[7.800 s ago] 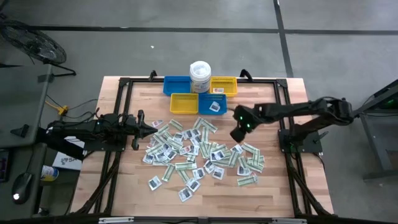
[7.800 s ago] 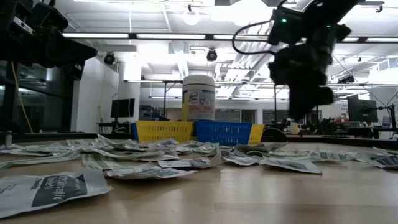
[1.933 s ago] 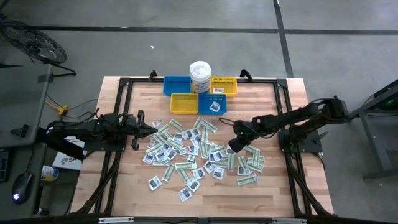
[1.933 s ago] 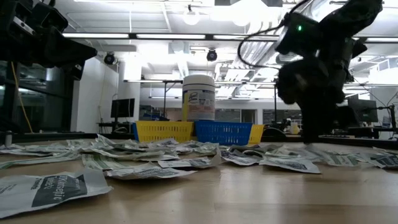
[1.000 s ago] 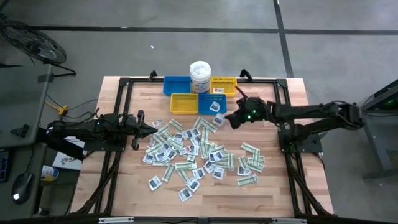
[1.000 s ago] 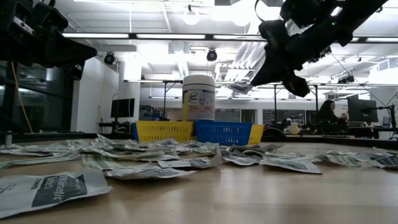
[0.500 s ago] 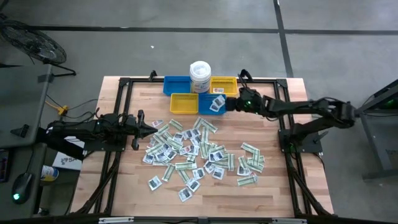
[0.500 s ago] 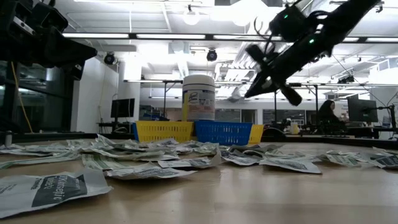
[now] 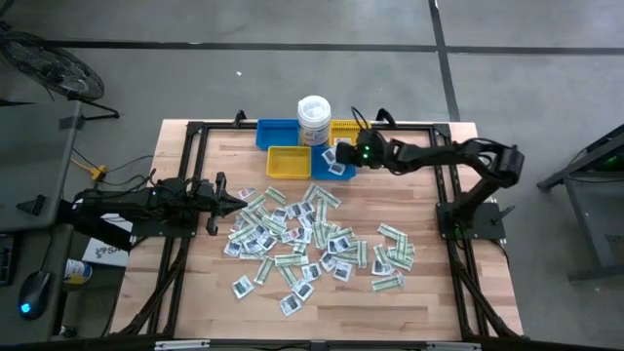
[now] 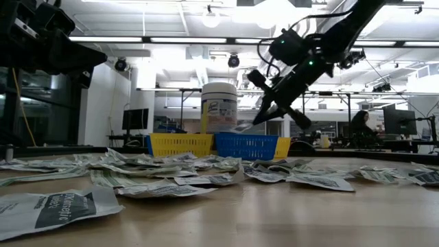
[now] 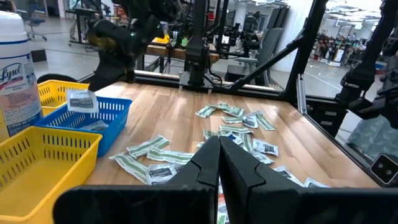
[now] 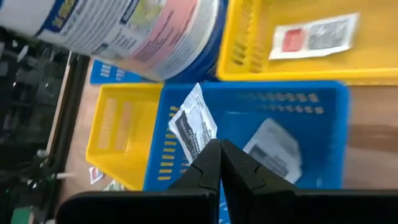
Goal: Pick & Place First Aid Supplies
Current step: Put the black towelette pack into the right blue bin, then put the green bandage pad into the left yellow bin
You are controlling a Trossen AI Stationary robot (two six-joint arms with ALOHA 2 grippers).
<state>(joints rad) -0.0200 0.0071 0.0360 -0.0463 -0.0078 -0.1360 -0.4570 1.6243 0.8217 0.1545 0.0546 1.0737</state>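
Note:
The first aid supplies, many small white and pale green paper packets (image 9: 302,239), lie scattered flat on the wooden table's middle. My right gripper (image 9: 343,154) hangs over the near blue bin (image 9: 334,172), shut on one white packet with dark print (image 12: 194,127). The left wrist view shows that packet (image 11: 81,99) above the blue bin (image 11: 93,118). Another packet (image 12: 273,149) lies in this bin, and one with a red mark (image 12: 314,34) in the yellow bin behind it. My left gripper (image 9: 229,202) waits shut at the pile's left edge, holding nothing. My right gripper pinches the white packet by its lower edge (image 12: 202,144) between its two fingers. The fingers slant downward, coming from the table's right. The packet sticks out beyond the fingertips, lifted clear above the blue bin.
Four small bins stand at the far edge: blue (image 9: 276,132) and yellow (image 9: 351,132) behind, yellow (image 9: 288,162) and blue in front. A white lidded tub (image 9: 313,119) stands among them. A black frame (image 9: 195,132) runs around the table.
My right gripper has carried the white packet from above the pile's right side toward the table's far left, rising a little and rolling about its own axis. It now hangs over the near blue bin, still shut on the packet.

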